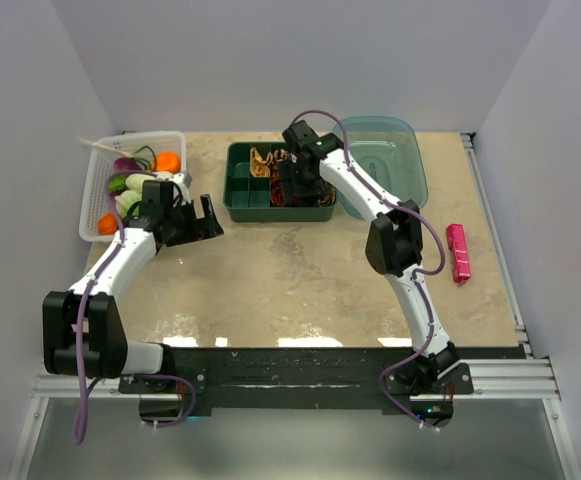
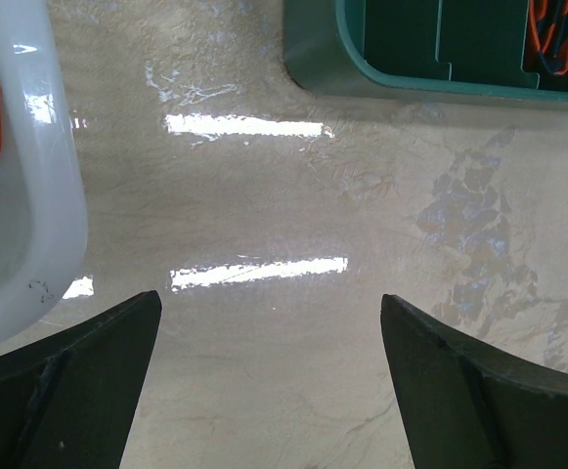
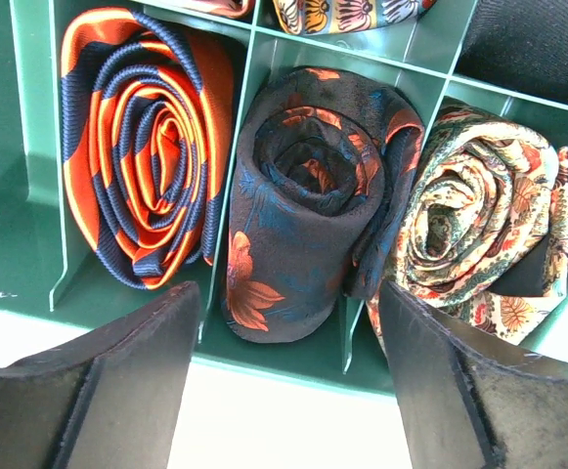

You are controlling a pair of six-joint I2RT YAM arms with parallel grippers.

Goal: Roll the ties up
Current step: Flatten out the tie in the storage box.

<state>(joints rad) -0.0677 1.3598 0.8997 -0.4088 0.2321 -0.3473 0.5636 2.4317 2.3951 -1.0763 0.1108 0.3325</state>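
In the right wrist view three rolled ties stand side by side in compartments of a green tray (image 3: 29, 234): an orange and navy striped coil (image 3: 147, 147), a dark coil with orange flowers (image 3: 313, 195), and a cream paisley coil (image 3: 479, 225). My right gripper (image 3: 288, 337) is open and empty just above the tray's edge, in line with the dark coil. In the top view it (image 1: 292, 185) hovers over the green tray (image 1: 242, 205). My left gripper (image 1: 208, 215) is open and empty over bare table, left of the tray; the tray's corner (image 2: 362, 73) shows in its wrist view.
A white basket (image 1: 95, 195) of toy vegetables stands at the far left, its rim beside my left gripper (image 2: 29, 195). A clear teal lid (image 1: 395, 160) lies right of the tray. A small pink bar (image 1: 458, 252) lies at the right.
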